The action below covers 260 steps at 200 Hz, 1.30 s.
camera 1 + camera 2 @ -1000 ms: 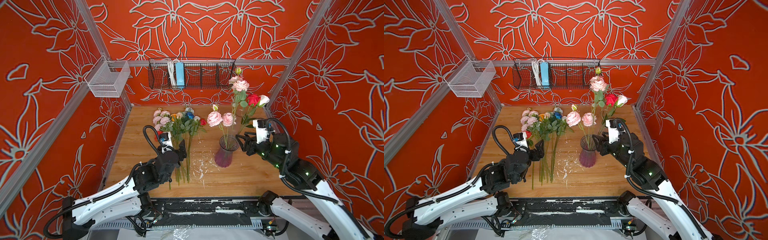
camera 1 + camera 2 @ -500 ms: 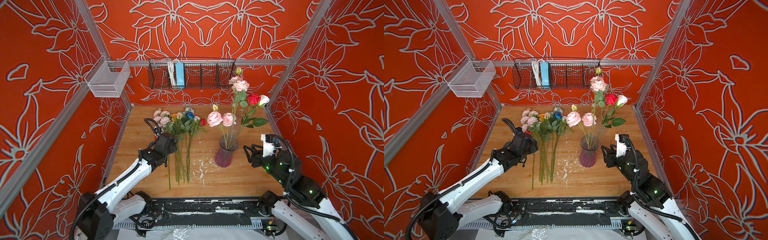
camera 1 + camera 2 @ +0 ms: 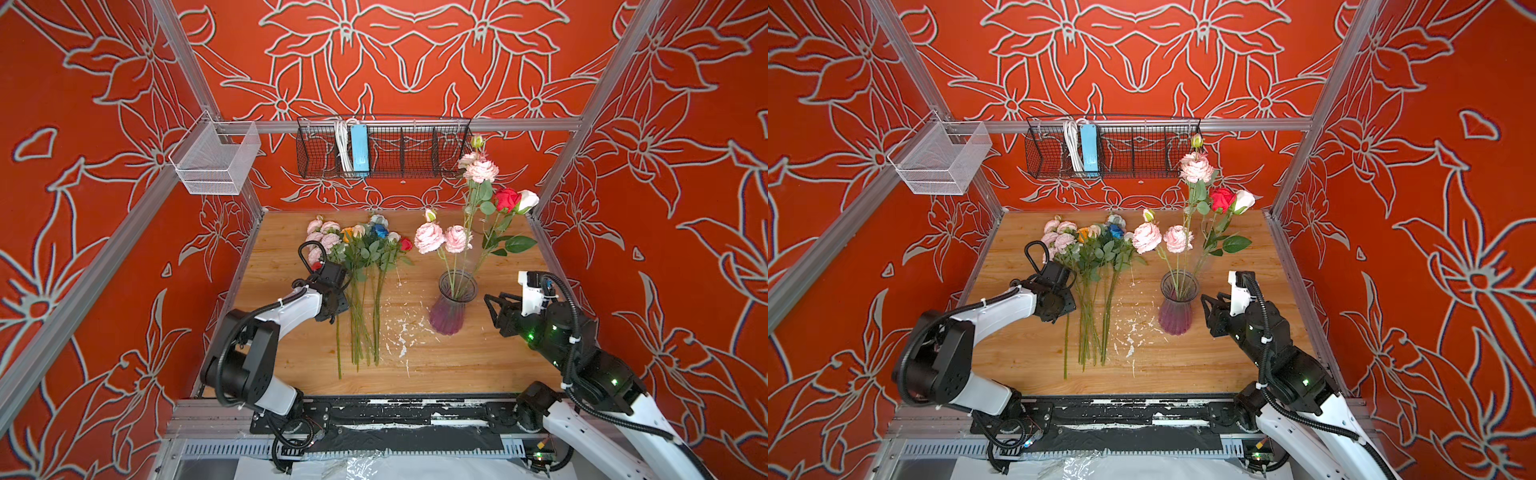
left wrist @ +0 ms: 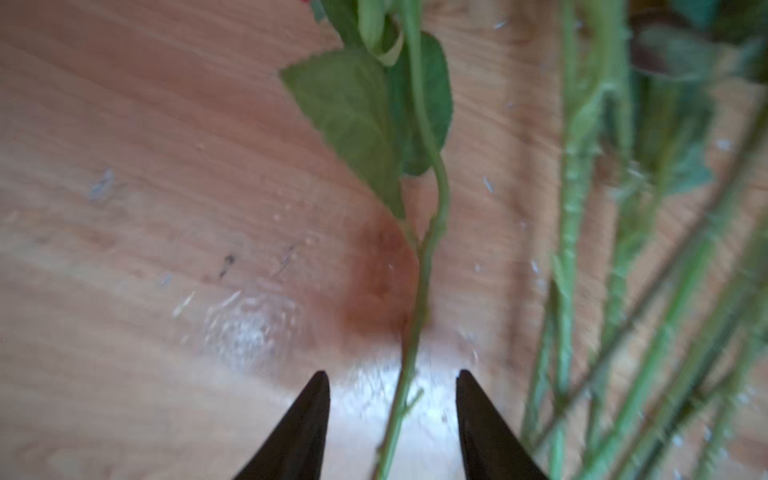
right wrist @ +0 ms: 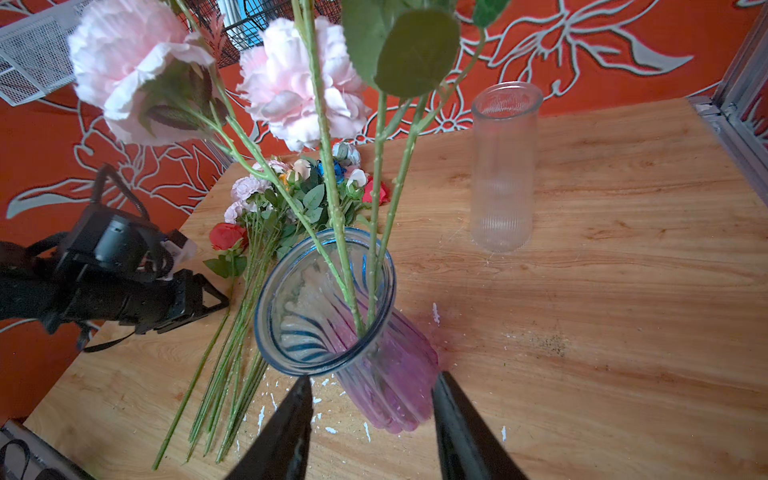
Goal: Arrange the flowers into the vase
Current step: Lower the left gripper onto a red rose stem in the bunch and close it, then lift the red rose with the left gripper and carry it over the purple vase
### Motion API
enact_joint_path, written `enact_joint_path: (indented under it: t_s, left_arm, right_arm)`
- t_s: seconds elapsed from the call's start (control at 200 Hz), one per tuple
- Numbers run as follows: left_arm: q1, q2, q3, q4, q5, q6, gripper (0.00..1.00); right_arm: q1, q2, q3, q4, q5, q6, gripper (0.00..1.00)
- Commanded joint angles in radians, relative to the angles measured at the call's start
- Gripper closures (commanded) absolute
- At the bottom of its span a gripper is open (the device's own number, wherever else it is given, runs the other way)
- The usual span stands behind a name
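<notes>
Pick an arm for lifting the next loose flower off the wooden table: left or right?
Left. The left gripper, jaws open, straddles a thin green flower stem lying on the table. The right gripper, open and empty, sits by the purple ribbed glass vase, away from the loose flowers.

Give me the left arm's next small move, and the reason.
Probably close the left tool on the stem: in the wrist view it lies on the table between the open jaws, not yet pinched. Lifting it toward the vase would come after.

Red floral walls [image 3: 415, 62], wood tabletop [image 3: 478, 353] (white flecks), black wire basket [image 3: 415, 153] behind.
</notes>
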Motion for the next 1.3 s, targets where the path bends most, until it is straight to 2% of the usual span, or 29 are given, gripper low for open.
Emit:
enact_joint_path:
  t_s: [0.0, 0.075, 0.14, 0.19, 0.245, 0.375, 0.61, 0.736, 0.806, 0.871, 0.926, 1.031, 1.101, 1.296]
  left_arm:
    - [0.022, 0.070, 0.060, 0.021, 0.041, 0.028, 0.53]
    - [0.027, 0.123, 0.102, 0.010, 0.038, 0.041, 0.60]
    - [0.027, 0.160, 0.140, -0.013, 0.038, 0.060, 0.73]
    - [0.027, 0.180, 0.163, -0.035, 0.032, 0.064, 0.78]
    - [0.027, 0.185, 0.180, -0.057, 0.038, 0.082, 0.86]
    - [0.028, 0.136, 0.207, -0.126, 0.027, 0.094, 0.96]
    - [0.023, -0.137, 0.171, -0.205, 0.010, 0.110, 1.00]
    - [0.009, -0.346, 0.144, -0.230, 0.061, 0.109, 1.00]
    - [-0.011, -0.482, 0.116, -0.164, 0.131, 0.123, 1.00]
    - [-0.055, -0.618, 0.095, -0.060, 0.182, 0.149, 1.00]
    - [-0.121, -0.706, 0.079, 0.051, 0.180, 0.175, 1.00]
    - [-0.255, -0.773, 0.079, 0.304, 0.200, 0.264, 1.00]
    - [-0.342, -0.736, 0.121, 0.445, 0.214, 0.354, 1.00]
    - [-0.572, -0.469, 0.391, 0.611, 0.270, 0.621, 1.00]
  right_arm:
    - [-0.003, -0.024, -0.008, 0.015, -0.010, 0.035, 0.51]
    - [-0.003, -0.031, -0.013, 0.013, -0.020, 0.037, 0.51]
    - [-0.004, -0.034, -0.004, 0.005, -0.018, 0.031, 0.51]
    - [-0.002, -0.033, 0.006, 0.002, -0.016, 0.023, 0.51]
    - [-0.003, -0.034, 0.011, 0.002, -0.014, 0.014, 0.51]
    - [-0.003, -0.041, 0.017, -0.002, -0.003, 0.009, 0.51]
    - [-0.003, -0.041, 0.033, -0.010, -0.008, 0.002, 0.52]
    - [-0.003, -0.032, 0.039, 0.000, -0.047, -0.017, 0.52]
    - [-0.003, -0.036, 0.035, 0.010, -0.060, -0.027, 0.51]
    - [-0.003, -0.047, 0.024, 0.019, -0.030, -0.024, 0.51]
    - [-0.003, -0.060, 0.001, 0.036, 0.019, -0.009, 0.50]
    - [-0.002, -0.095, -0.053, 0.084, 0.084, 0.034, 0.50]
    - [-0.003, -0.123, -0.098, 0.109, 0.148, 0.084, 0.48]
    - [-0.004, -0.200, -0.152, 0.091, 0.296, 0.161, 0.44]
